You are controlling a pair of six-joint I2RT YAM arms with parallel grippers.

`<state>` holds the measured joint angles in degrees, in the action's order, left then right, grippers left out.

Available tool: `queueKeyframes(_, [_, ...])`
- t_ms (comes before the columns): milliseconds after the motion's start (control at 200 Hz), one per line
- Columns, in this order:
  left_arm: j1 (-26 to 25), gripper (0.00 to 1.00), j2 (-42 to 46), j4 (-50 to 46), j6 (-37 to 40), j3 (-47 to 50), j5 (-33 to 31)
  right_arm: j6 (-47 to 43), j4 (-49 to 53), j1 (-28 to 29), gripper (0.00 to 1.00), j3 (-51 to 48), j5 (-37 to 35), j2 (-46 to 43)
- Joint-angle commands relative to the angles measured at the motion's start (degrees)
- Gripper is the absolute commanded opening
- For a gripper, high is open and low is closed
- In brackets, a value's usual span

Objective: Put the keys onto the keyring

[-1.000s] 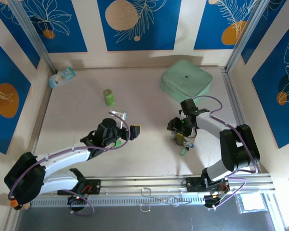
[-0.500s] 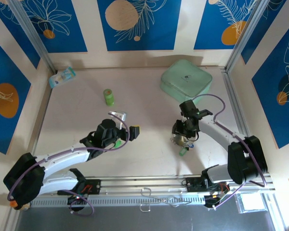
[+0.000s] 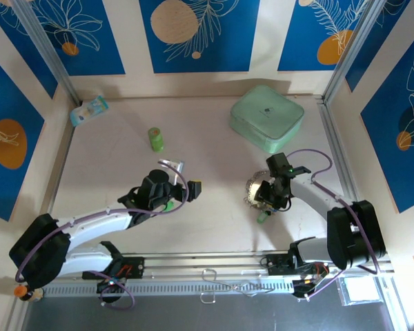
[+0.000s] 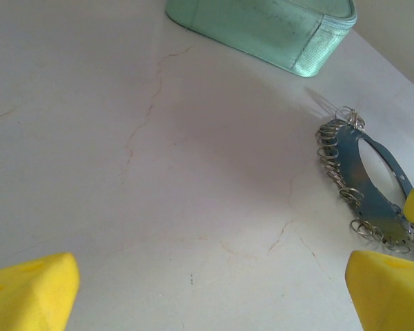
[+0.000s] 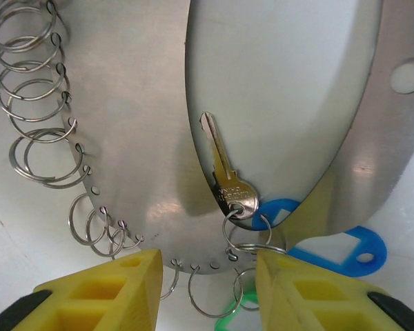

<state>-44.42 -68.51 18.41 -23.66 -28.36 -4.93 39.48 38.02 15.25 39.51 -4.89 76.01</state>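
1. Reference landmark: the mint-green case (image 3: 265, 117). I state all positions relative to it.

2. Keyring (image 3: 252, 192): a flat metal plate with an oval cut-out and small split rings (image 5: 34, 89) along its rim. It lies on the near side of the case, toward the arm bases. One green key (image 3: 262, 216) lies just nearer than the keyring.

3. Right gripper (image 3: 262, 200): positioned at the keyring, on the side away from the case. In its wrist view the right gripper (image 5: 207, 262) has its jaws partly spread. The rim of the keyring (image 5: 138, 138) and a few rings sit in the gap. I see no clamp on anything.

4. Critical relation: a metal key (image 5: 224, 169) lies inside the cut-out, directly ahead of the fingertips. Its head is next to the right-hand finger, and its blade points away from the gripper, so the long axis runs nearly along the approach line. Blue tags (image 5: 345, 252) lie beside that finger.

5. Left gripper (image 3: 183, 176): well apart from the case, to its near left, with the jaws wide and nothing between them. From its wrist camera the keyring (image 4: 341, 148) lies ahead and far to the right.

6. Judgement: the right arm is the nearer one and should do the work on the rings.
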Motion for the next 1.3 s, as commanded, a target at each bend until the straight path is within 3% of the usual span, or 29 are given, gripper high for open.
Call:
queueKeyframes(0, [-0.46, 0.98, -0.38, 1.1, 0.81, -2.13, 0.8, 0.62, -0.31, 0.24, 0.41, -0.33, 2.2, 0.1])
queueKeyframes(290, [-0.47, 0.98, -1.19, 1.45, 0.42, -2.19, 0.8, -2.09, 2.36, 9.02, 0.42, 5.63, -1.22, -0.15])
queueKeyframes(515, [-0.47, 0.98, -0.41, 1.27, -0.51, -1.4, 0.54, -4.44, 7.47, 15.97, 0.4, 9.6, -10.99, 6.49])
queueKeyframes(955, [-0.47, 0.98, 1.97, 0.49, -0.6, 0.3, -0.85, -8.29, 9.79, 20.16, 0.39, 18.69, -19.99, 16.77])
queueKeyframes(1080, [-0.48, 0.98, 3.19, -0.37, -0.55, 0.63, -1.28, -9.88, 9.73, 20.43, 0.26, 21.96, -21.05, 20.09])
queueKeyframes(1295, [-0.45, 0.98, 5.29, -0.91, -0.4, 1.6, -2.28, -11.4, 11.25, 21.79, 0.19, 25.73, -24.11, 24.37])
